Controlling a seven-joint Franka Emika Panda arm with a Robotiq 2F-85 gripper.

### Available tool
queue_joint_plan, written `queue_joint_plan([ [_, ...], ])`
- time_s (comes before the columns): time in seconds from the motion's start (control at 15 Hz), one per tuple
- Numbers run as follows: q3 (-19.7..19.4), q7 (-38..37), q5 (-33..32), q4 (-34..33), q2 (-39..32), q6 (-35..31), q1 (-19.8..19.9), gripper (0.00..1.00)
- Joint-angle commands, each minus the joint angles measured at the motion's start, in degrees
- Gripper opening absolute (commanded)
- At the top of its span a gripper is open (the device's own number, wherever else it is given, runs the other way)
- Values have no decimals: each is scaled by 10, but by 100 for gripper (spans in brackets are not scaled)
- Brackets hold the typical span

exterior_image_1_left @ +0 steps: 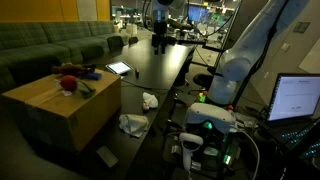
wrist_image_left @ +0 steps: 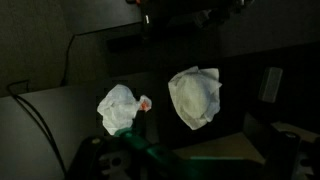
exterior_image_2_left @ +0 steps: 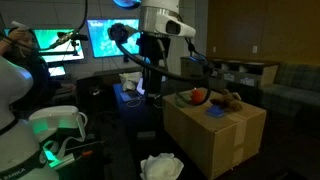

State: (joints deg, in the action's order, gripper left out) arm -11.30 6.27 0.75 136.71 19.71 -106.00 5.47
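Wrist view looks down from high up onto a dim table top. Toward the left lies the left crumpled cloth (wrist_image_left: 120, 108), white, with a small reddish speck at its right edge. Across a dark gap to its right sits the right crumpled cloth (wrist_image_left: 197, 97), wider and flatter. The two do not touch. Under them a green glow (wrist_image_left: 140, 150) shows at the bottom edge. The dark shapes along the top edge are too murky to read.

From where I stand, in an exterior view, a green sofa (exterior_image_1_left: 50, 45) runs along the far left. Next comes a cardboard box (exterior_image_1_left: 60, 110) with a red object (exterior_image_1_left: 68, 84) on its top. Right of the box, both cloths lie on a long black table (exterior_image_1_left: 165, 75) that carries a lit tablet (exterior_image_1_left: 118, 68). The white robot arm (exterior_image_1_left: 240, 60) rises on the right, beside a bright laptop screen (exterior_image_1_left: 297, 97).

In an exterior view from the opposite side, two glowing monitors (exterior_image_2_left: 110, 38) hang at the back left. The gripper (exterior_image_2_left: 150, 90) hangs in mid-air just left of the box, well above the table and touching nothing. Its fingers are spread; it is a dark silhouette. One cloth shows on the table below it.
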Motion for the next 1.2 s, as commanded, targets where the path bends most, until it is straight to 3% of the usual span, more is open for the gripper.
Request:
queue_joint_plan([
  [0.0,7,2,3,-2,-1,1,8,100],
  [0.53,16,7,3,-10,-19,-11,1,100],
  [0.8,29,10,3,-3,-36,-55,-5,100],
  [1.13,58,7,10,-13,-88,-155,-28,100],
])
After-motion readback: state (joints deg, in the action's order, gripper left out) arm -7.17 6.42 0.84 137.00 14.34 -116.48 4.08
